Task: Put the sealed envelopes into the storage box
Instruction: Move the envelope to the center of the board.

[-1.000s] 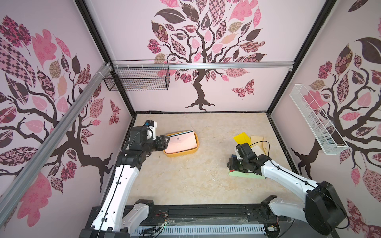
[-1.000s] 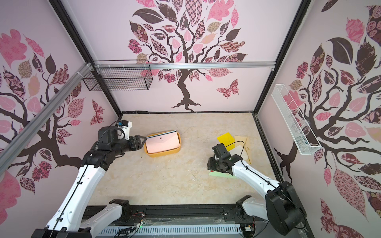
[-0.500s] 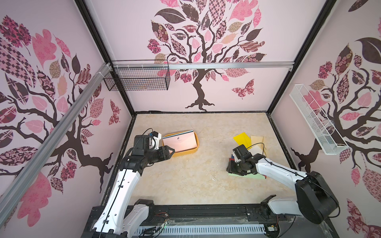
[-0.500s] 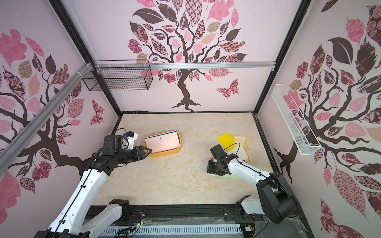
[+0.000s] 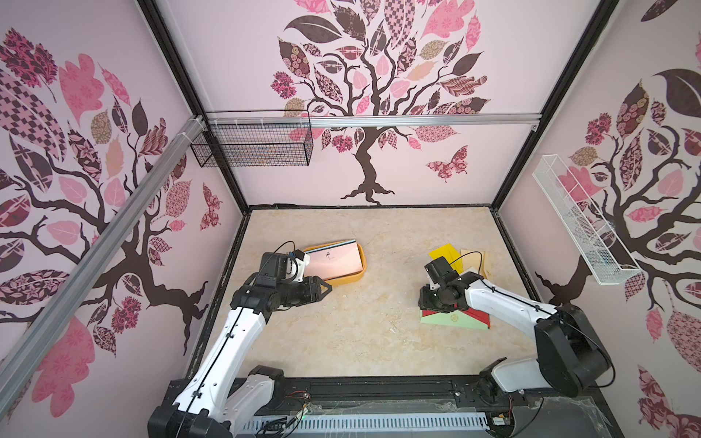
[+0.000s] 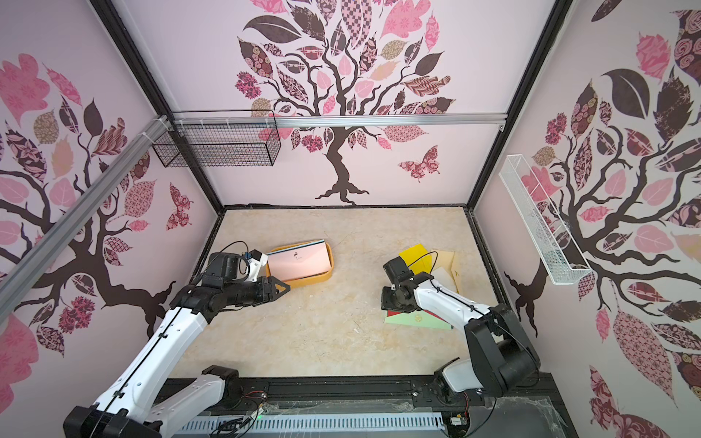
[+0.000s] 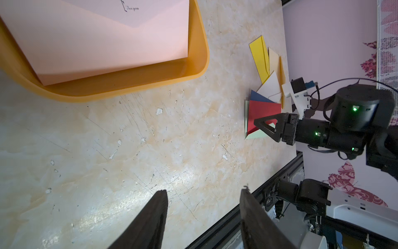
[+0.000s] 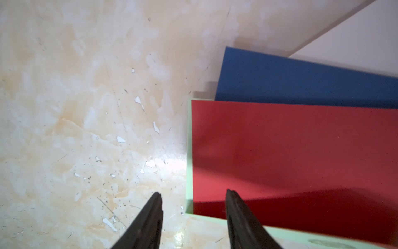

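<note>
The orange-yellow storage box (image 5: 343, 280) (image 6: 303, 285) (image 7: 129, 86) lies at the left of the table with a pink envelope (image 5: 333, 261) (image 7: 97, 43) on top inside it. My left gripper (image 5: 328, 288) (image 6: 286, 290) (image 7: 204, 191) hangs open and empty just in front of the box. At the right lies a fanned pile of sealed envelopes: pale green (image 5: 451, 320), red (image 8: 290, 151), navy (image 8: 301, 82), yellow (image 5: 445, 254), cream (image 5: 474, 261). My right gripper (image 5: 426, 303) (image 8: 193, 194) is open low over the pile's near-left corner, one finger above the table and one above the red envelope.
A black wire basket (image 5: 258, 148) hangs on the back wall at the left. A white wire basket (image 5: 576, 220) hangs on the right wall. A black rail (image 5: 379, 386) runs along the table's front edge. Bare marble-patterned table lies between the box and the pile.
My left gripper has drawn away from the box's left end toward the front and middle, still open. My right gripper has stayed over the pile's corner while its arm swung slightly away from the right wall.
</note>
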You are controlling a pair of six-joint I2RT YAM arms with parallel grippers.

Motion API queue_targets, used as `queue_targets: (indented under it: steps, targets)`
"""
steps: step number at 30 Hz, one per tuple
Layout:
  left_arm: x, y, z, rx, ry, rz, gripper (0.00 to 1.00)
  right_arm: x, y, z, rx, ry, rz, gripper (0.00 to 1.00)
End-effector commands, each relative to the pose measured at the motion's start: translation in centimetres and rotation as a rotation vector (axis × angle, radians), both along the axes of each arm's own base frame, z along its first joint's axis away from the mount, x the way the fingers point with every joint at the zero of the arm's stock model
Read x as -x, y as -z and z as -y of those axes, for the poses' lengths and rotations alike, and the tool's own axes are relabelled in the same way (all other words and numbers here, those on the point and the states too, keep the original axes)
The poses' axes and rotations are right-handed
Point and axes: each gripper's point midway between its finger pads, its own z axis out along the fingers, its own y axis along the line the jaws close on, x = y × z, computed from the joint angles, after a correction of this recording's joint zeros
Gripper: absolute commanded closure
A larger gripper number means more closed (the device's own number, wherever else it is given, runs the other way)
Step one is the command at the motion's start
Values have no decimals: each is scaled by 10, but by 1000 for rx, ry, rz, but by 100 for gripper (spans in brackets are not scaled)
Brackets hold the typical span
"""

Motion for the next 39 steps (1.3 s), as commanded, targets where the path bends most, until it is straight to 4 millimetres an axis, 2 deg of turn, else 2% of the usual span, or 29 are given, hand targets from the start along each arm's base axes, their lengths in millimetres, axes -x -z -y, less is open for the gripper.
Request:
queue_targets:
  steps: [1, 6, 9, 16, 20, 22, 26, 29, 31, 33, 36, 39]
  targets:
    - [1, 4, 7, 11, 27, -9, 43, 15, 14, -2, -7, -36, -91, 51]
    - [1, 2, 11, 38, 33, -11, 43, 41, 24, -14, -47, -103, -157, 54]
    - [1, 3, 14, 64, 32, -14, 42, 57, 24, -29, -66, -164, -185, 54]
    - [1, 5, 14, 73, 15, -13, 43, 93, 23, -94, -134, -442, -213, 55]
    - [2, 1, 12, 64, 8, 0, 43, 115, 22, -129, -116, -631, -241, 56]
    - [3, -3, 8, 46, -5, 16, 43, 118, 14, -142, -130, -674, -226, 56]
    - [3, -12, 3, 50, -44, 59, 43, 102, -20, -148, -170, -644, -92, 54]
    - [4, -11, 2, 49, -49, 62, 43, 89, -45, -136, -158, -592, 10, 51]
    - [6, -8, 7, 76, -32, 38, 44, 74, -50, -110, -164, -461, 14, 50]
    - [6, -4, 15, 125, -17, 9, 48, 61, -47, -77, -188, -305, 3, 50]
    - [10, 14, 30, 112, 10, -34, 51, 44, -33, -17, -169, -56, -5, 50]
    - [20, 35, 52, 57, 74, -67, 51, 35, -25, 16, -155, 60, -9, 50]
